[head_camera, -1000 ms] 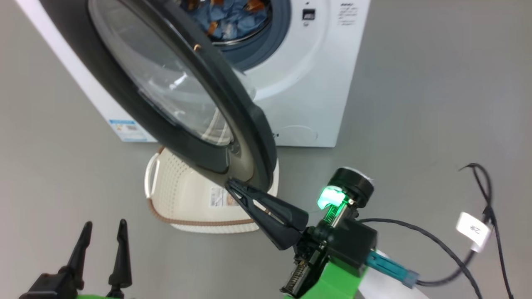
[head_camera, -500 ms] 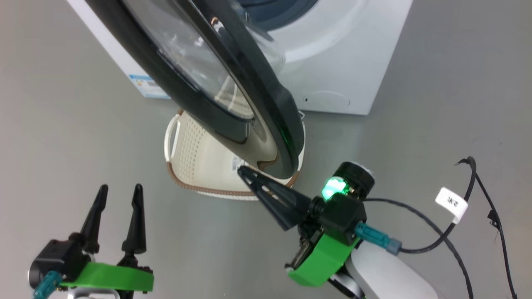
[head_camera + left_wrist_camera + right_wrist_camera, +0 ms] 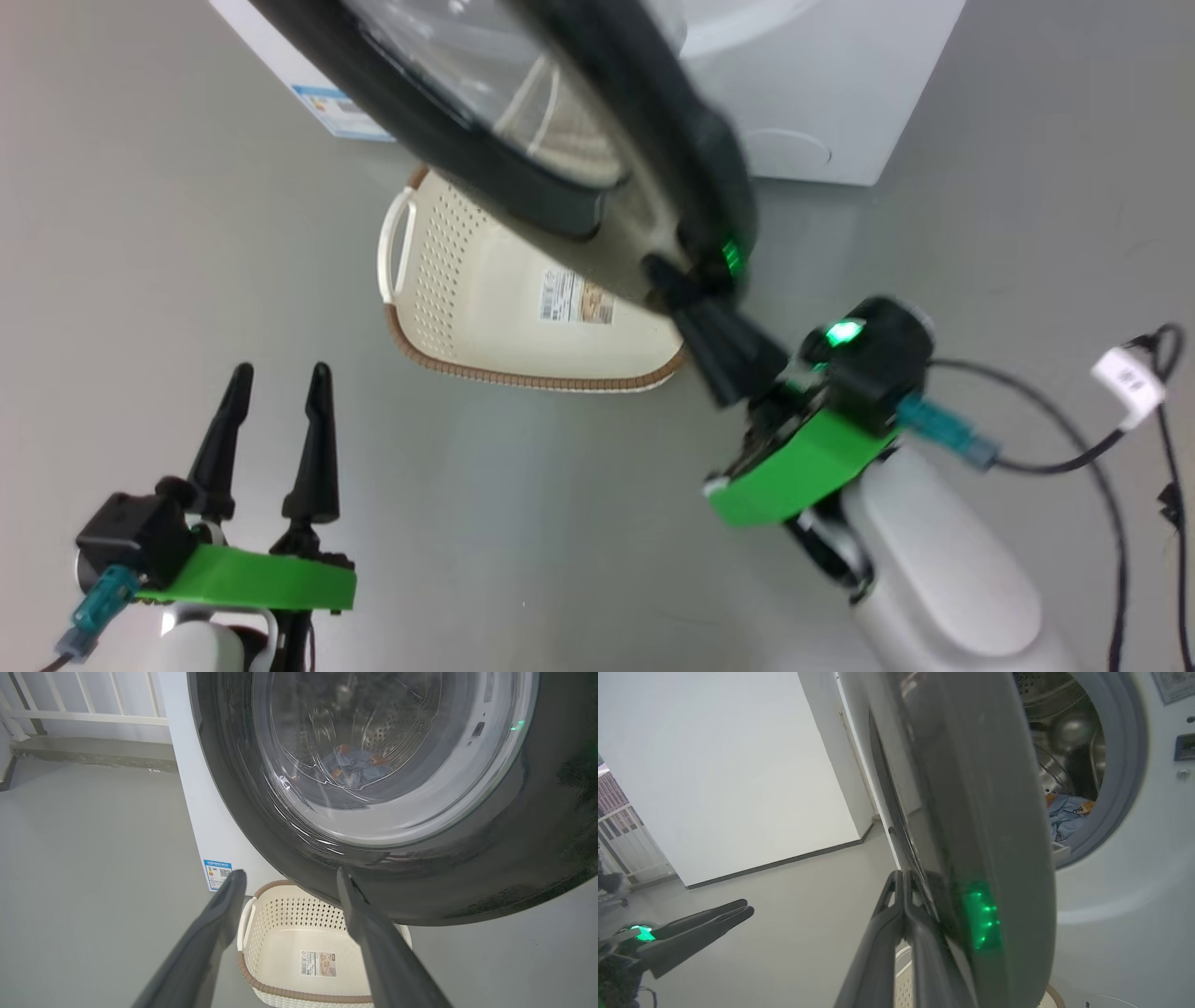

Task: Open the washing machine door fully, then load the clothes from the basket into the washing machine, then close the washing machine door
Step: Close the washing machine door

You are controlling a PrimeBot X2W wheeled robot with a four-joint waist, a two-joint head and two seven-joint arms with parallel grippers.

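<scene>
Door (image 3: 695, 149) swung w/ R tool (image 3: 661, 275), tips together at rim, L tool (image 3: 280, 371) wide

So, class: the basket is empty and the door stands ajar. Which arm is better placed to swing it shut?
Right. The right gripper, fingers together, lies against the washing machine door at its lower edge; the left gripper hangs open above the floor, apart from it.
</scene>
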